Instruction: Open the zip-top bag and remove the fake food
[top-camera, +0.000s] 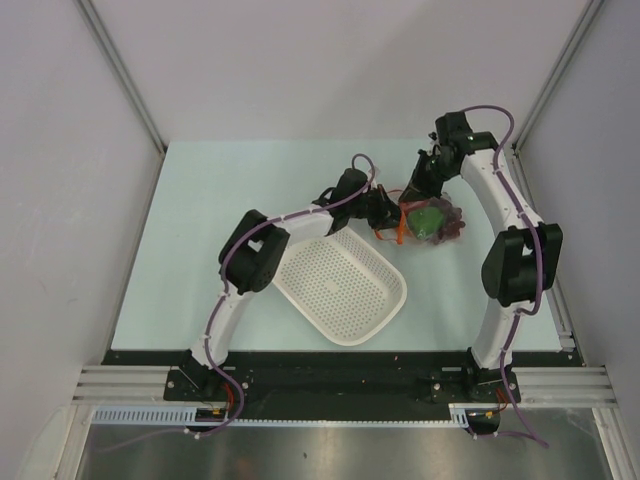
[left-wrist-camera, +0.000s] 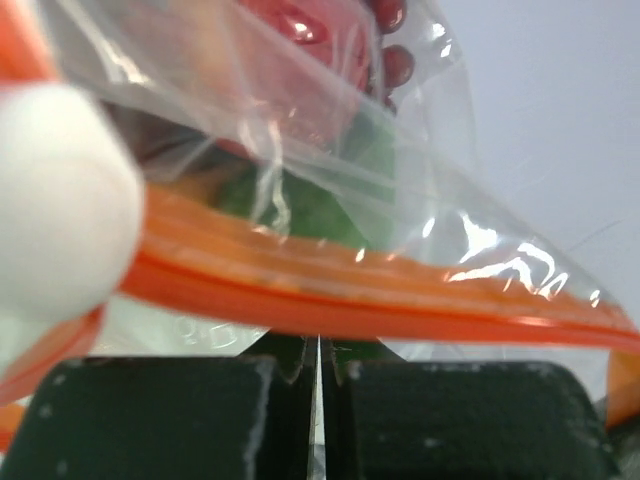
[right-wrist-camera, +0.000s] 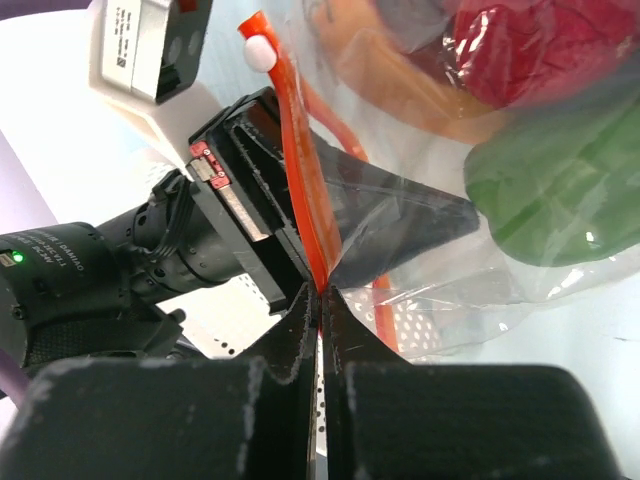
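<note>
At the pale counter's (top-camera: 230, 180) far right, beside the white perforated plastic basket (top-camera: 340, 285), left end effector (top-camera: 384, 209) is reaching into the clear crinkly zip-top bag and right end effector is pinching shut on its orange zipper strip (right-wrist-camera: 303, 200). Advising slow, opposite pulls, keeping the green and red plastic fake food (top-camera: 428, 220) inside.

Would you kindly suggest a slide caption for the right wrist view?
Right tool pinches the zip-top bag at its orange zipper strip as left tool reaches in, fake food inside.
</note>
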